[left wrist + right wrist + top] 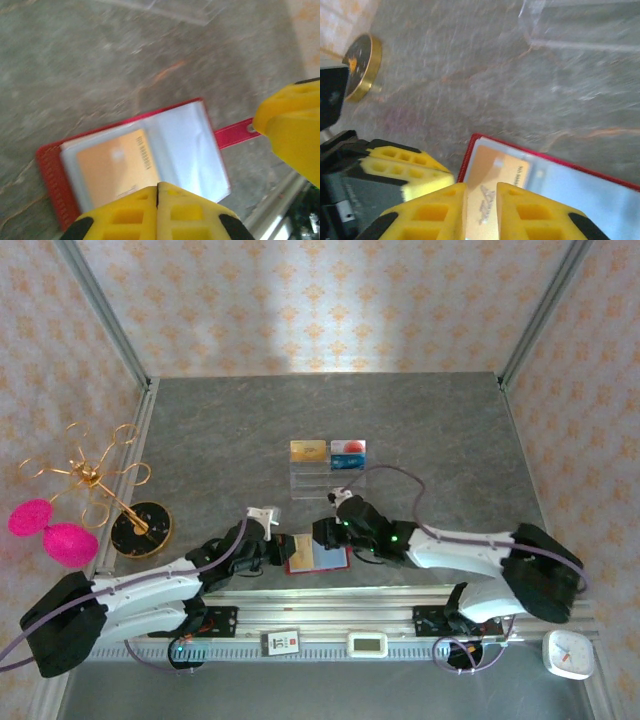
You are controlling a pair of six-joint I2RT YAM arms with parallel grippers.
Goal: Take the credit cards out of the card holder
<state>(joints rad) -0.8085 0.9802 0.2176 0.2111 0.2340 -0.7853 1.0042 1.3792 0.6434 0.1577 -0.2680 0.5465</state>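
The left gripper [157, 207] has its yellow jaws pressed together, with nothing visible between them, at the left edge of the open card holder [50, 165]. The right gripper [481, 207] has its jaws a narrow slit apart, just above an orange credit card [492, 170] lying in a clear sleeve on the holder's left page. The card holder lies flat and open (its red strap [232, 136] sticks out to the right) by the middle of the table's [220, 430] near edge. Farther back, mid-table, a clear stand [328, 480] carries a gold card [308, 451] and a blue-white-red card [348, 449].
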